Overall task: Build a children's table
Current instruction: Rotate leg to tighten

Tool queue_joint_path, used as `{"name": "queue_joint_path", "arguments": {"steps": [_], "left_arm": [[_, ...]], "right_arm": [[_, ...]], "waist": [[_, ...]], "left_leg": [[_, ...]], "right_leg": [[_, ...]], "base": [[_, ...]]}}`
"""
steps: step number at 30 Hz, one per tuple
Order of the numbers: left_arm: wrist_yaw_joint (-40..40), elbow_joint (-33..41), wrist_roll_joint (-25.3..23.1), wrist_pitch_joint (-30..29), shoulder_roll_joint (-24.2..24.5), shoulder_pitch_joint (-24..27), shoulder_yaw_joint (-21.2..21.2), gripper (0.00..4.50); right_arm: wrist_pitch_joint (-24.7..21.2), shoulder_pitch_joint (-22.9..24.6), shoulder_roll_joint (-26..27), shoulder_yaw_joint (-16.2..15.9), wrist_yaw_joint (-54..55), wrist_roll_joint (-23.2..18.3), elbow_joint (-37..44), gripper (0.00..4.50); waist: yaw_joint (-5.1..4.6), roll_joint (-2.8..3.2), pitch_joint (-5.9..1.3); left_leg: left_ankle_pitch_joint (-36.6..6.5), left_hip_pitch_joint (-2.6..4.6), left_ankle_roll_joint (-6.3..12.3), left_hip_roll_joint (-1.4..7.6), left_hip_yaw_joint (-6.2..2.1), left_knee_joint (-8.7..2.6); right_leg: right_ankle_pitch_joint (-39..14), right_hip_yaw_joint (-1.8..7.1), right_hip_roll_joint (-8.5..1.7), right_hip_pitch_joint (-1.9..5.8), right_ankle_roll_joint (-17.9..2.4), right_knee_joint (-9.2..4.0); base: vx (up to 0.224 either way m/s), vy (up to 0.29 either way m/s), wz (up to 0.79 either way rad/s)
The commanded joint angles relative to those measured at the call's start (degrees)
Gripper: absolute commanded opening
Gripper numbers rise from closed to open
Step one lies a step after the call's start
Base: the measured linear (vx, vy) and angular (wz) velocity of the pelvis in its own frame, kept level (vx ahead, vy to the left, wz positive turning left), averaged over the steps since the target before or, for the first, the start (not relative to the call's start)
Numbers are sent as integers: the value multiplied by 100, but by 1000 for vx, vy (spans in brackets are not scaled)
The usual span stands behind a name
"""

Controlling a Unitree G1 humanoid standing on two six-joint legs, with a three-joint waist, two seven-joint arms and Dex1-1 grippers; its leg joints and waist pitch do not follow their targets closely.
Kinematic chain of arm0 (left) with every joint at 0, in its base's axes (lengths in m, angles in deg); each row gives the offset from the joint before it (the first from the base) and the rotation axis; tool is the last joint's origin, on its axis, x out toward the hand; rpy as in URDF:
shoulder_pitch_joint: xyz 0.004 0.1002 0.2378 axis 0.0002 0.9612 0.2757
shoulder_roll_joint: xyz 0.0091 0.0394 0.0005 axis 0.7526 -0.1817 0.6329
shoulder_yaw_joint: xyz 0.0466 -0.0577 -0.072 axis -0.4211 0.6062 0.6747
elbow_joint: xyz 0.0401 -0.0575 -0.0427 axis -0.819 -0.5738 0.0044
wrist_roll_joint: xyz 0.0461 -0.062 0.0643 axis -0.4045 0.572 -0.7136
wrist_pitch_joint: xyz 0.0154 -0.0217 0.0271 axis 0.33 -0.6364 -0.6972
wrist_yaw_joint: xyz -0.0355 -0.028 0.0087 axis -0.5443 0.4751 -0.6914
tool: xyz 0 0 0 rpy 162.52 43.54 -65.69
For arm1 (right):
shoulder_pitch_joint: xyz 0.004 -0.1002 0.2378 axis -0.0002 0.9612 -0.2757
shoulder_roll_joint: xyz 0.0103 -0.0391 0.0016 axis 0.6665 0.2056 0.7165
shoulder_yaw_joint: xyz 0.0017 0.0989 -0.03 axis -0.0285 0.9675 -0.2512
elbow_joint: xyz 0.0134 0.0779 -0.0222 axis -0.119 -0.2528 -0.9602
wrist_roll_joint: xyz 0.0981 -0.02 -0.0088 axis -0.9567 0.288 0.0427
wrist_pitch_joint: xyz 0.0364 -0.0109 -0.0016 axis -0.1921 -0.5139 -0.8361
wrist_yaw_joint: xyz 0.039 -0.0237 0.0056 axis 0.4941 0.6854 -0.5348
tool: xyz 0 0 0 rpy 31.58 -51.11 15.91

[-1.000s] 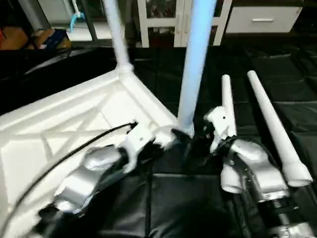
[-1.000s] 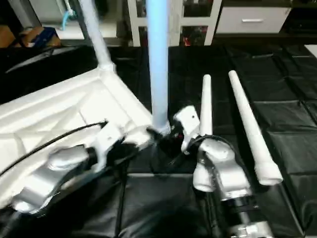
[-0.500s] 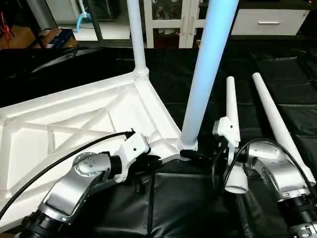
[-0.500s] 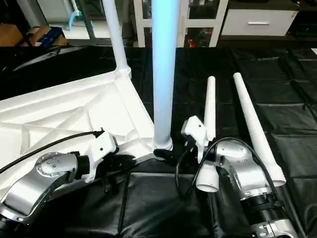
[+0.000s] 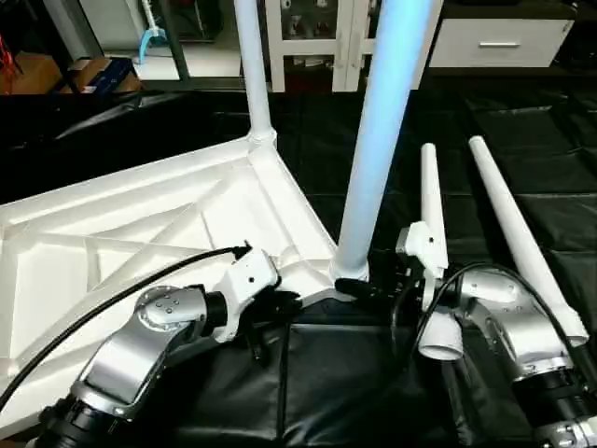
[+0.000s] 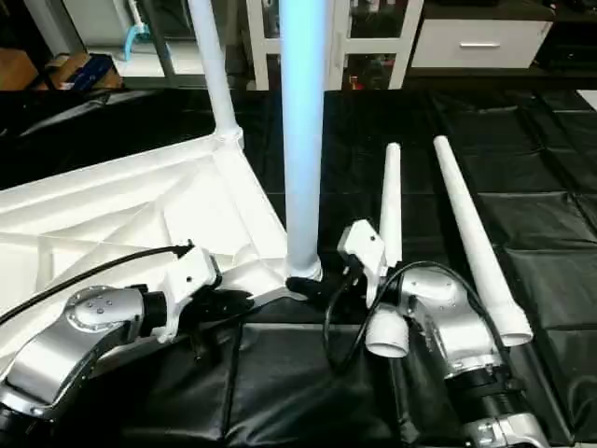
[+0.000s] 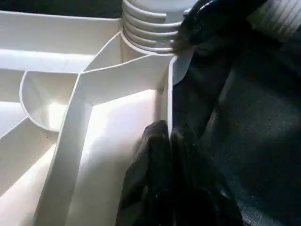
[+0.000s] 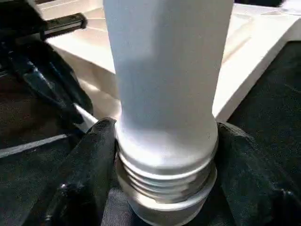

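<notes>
The fingers [image 8: 89,174] of the right gripper [image 6: 312,283] are closed around the base of the near leg [image 6: 303,131], just above its threaded end, as is seen in the right wrist view. This leg stands upright in the near corner socket of the tabletop [image 5: 140,233]. Some threads are seen above the socket in both wrist views, so the leg is judged not fully screwed in.

The fingers [image 7: 155,155] of the left gripper [image 5: 280,306] are pressed together on the thin rim of the tabletop, close to the same corner, and the tabletop is held steady by them.

The tabletop lies upside down on the black mat [image 6: 560,215], at its left side, with the ribs upward. A second leg [image 5: 252,70] is already mounted upright in the far corner socket. Two loose legs [image 6: 471,233] lie side by side on the mat, to the right of the tabletop and beside the right arm.

The task is judged about half done: one leg is in place, one is being fitted, and two legs are left for the other corners.

Compared with the frames from a second ago, the tabletop has shifted, along with the arms. The grippers are found at the same corner as before, and the near leg stands about as upright as it did then.
</notes>
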Motion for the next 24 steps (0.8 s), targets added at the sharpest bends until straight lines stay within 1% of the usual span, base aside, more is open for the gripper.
{"name": "queue_joint_path", "arguments": {"steps": [1, 2, 3, 4, 5, 6, 7, 8, 9, 10, 11, 12, 13, 14, 16, 18, 19, 20, 21, 24], "left_arm": [[316, -384, -165, -368, -171, 112, -201, 0], [536, -477, -209, -441, -317, 55, -146, 0], [536, -477, -209, -441, -317, 55, -146, 0], [949, -646, -256, -549, -655, -64, -41, 0], [1041, -683, -260, -580, -742, -95, -18, 0], [1443, -847, -305, -618, -1102, -231, 69, 0], [1700, -962, -319, -615, -1357, -332, 120, 0], [1700, -962, -319, -615, -1357, -332, 120, 0], [1914, -1076, -327, -563, -1607, -436, 130, 0], [2001, -1130, -339, -555, -1728, -489, 125, 0], [2054, -1180, -358, -544, -1815, -536, 111, 0], [2091, -1225, -386, -495, -1871, -578, 94, 0], [2099, -1249, -399, -470, -1899, -603, 81, 0], [2095, -1255, -405, -470, -1904, -614, 75, 0], [2091, -1257, -434, -484, -1907, -624, 73, 0], [2076, -1233, -454, -506, -1868, -600, 116, 0], [2061, -1223, -466, -511, -1835, -585, 130, 0], [2047, -1219, -472, -511, -1801, -571, 138, 0], [1987, -1208, -470, -503, -1746, -555, 130, 0], [1739, -1104, -438, -466, -1562, -465, 78, 0]], "right_arm": [[-29, 52, 172, 49, 693, 230, -178, 275], [-49, 83, 264, 62, 982, 349, -235, 275], [-49, 83, 264, 62, 982, 349, -235, 275], [-98, 123, 501, 131, 1595, 523, -349, 275], [-116, 127, 564, 152, 1757, 564, -378, 275], [-188, 132, 842, 211, 2372, 708, -455, 274], [-222, 127, 1033, 208, 2765, 825, -481, 274], [-222, 127, 1033, 208, 2765, 825, -481, 274], [-244, 117, 1286, 184, 3021, 838, -486, 274], [-235, 111, 1417, 142, 3159, 878, -481, 274], [-200, 109, 1522, 77, 3211, 909, -466, 274], [-151, 112, 1596, -18, 3157, 922, -440, 274], [-78, 115, 1626, -121, 3024, 925, -408, 274], [-13, 120, 1625, -187, 2938, 934, -378, 274], [76, 128, 1626, -205, 2961, 970, -341, 274], [64, 182, 1657, -91, 2752, 692, -175, 274], [61, 198, 1647, -66, 2663, 611, -106, 309], [62, 211, 1625, -53, 2574, 549, -44, 330], [85, 208, 1575, -67, 2512, 557, 2, 344], [109, 173, 1406, -80, 2347, 585, 116, 363]], "waist": [[1, -33, -299], [9, -47, -284], [2, -52, -282], [7, -40, -266], [-3, -27, -255], [-4, -15, -256], [-12, -18, -242], [-10, -25, -247], [-20, -10, -247], [-17, -21, -239], [-22, -22, -242], [-23, -22, -246], [-16, -13, -257], [-14, -9, -258], [-18, -6, -264], [-14, -2, -255], [-10, -4, -258], [-8, 1, -256], [-4, -2, -264], [0, 0, -269]], "left_leg": [[-794, 69, 548, 481, -207, -426], [-956, 77, 441, 470, -221, -444], [-1046, 76, 382, 465, -221, -447], [-1233, 85, 296, 464, -234, -462], [-1333, 102, 187, 456, -226, -465], [-1407, 113, 143, 458, -230, -472], [-1630, 131, -5, 449, -240, -494], [-1669, 126, -28, 442, -252, -497], [-1739, 99, -26, 441, -262, -518], [-1833, 101, -35, 443, -274, -531], [-1850, 103, -37, 437, -271, -532], [-1896, 102, -34, 433, -278, -541], [-1856, 96, -8, 438, -282, -548], [-1845, 92, 7, 441, -280, -551], [-1787, 76, 55, 443, -274, -552], [-1805, 73, 88, 444, -269, -555], [-1804, 78, 99, 446, -268, -554], [-1803, 78, 100, 451, -270, -558], [-1770, 73, 113, 449, -267, -556], [-1624, 52, 159, 458, -266, -558]], "right_leg": [[-805, 228, -465, 217, -1641, -358], [-1091, 226, -468, 216, -1578, -392], [-1232, 226, -461, 214, -1537, -395], [-1552, 231, -474, 206, -1435, -427], [-1771, 236, -468, 175, -1360, -462], [-1860, 239, -461, 157, -1329, -468], [-2150, 244, -451, 122, -1180, -510], [-2209, 239, -456, 128, -1127, -513], [-2237, 241, -456, 128, -1049, -509], [-2313, 231, -455, 125, -975, -532], [-2328, 234, -451, 112, -946, -540], [-2386, 233, -457, 115, -887, -551], [-2329, 230, -461, 124, -852, -555], [-2298, 233, -461, 118, -843, -557], [-2173, 238, -462, 118, -851, -553], [-2171, 244, -470, 114, -864, -562], [-2178, 245, -470, 112, -861, -565], [-2181, 247, -473, 108, -864, -565], [-2148, 248, -471, 114, -861, -563], [-1911, 245, -472, 131, -911, -541]], "base": [[0, 0, 0], [0, 0, 0], [0, 0, 0], [0, 0, 0], [0, 0, 0], [-50, 10, 2], [0, 0, 0], [0, 0, 0], [0, 0, 0], [0, 0, 0], [0, 0, 0], [0, 0, 0], [0, 0, 0], [0, 0, 0], [0, 0, 0], [0, 0, 0], [0, 0, 0], [0, 0, 0], [0, 0, 0], [0, 0, 0]]}}
